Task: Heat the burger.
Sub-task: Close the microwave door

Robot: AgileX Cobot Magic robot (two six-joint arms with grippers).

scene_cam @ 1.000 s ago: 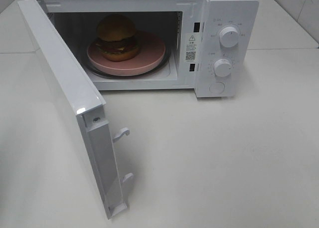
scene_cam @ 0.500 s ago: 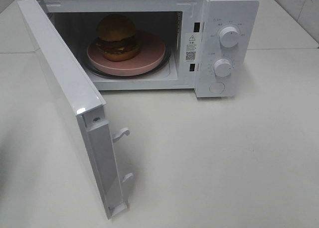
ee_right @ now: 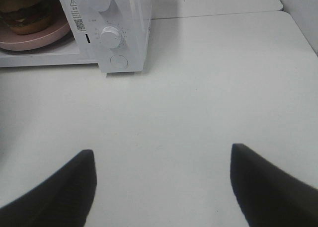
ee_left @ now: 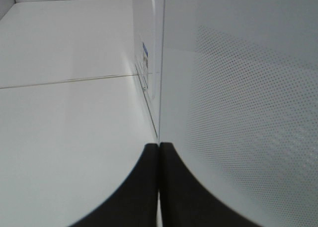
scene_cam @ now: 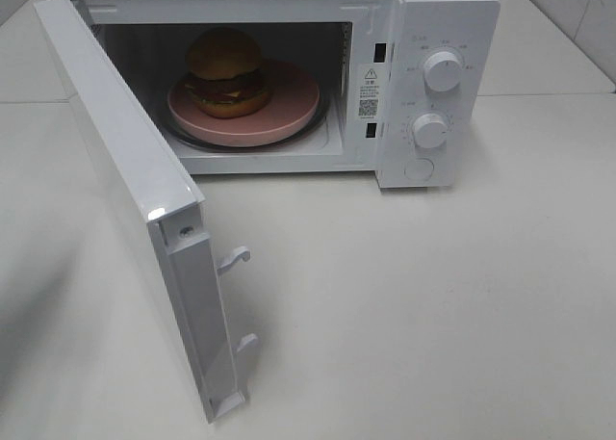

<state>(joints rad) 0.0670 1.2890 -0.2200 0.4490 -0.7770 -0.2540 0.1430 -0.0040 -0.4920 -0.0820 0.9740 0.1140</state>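
Observation:
The burger [scene_cam: 226, 71], with a domed brown bun, sits on a pink plate [scene_cam: 289, 113] inside the white microwave [scene_cam: 448, 16]. The microwave door [scene_cam: 125, 161] stands swung wide open toward the front left. No gripper shows in the high view. In the left wrist view my left gripper [ee_left: 159, 187] is shut, empty, and close against the door's dotted outer face [ee_left: 238, 113]; I cannot tell if it touches. My right gripper [ee_right: 161, 150] hangs open over bare table in front of the control panel. The burger [ee_right: 25, 13] and plate [ee_right: 30, 40] show at that view's corner.
The control panel carries two white knobs [scene_cam: 442, 71] [scene_cam: 429, 130] and a round button [scene_cam: 419, 169]. Two latch hooks [scene_cam: 234, 259] stick out from the door's free edge. The white table [scene_cam: 433, 315] stretches in front and to the right of the microwave.
A shadow has spread and darkened on the table at the left of the open door. Burger, plate and door have not moved.

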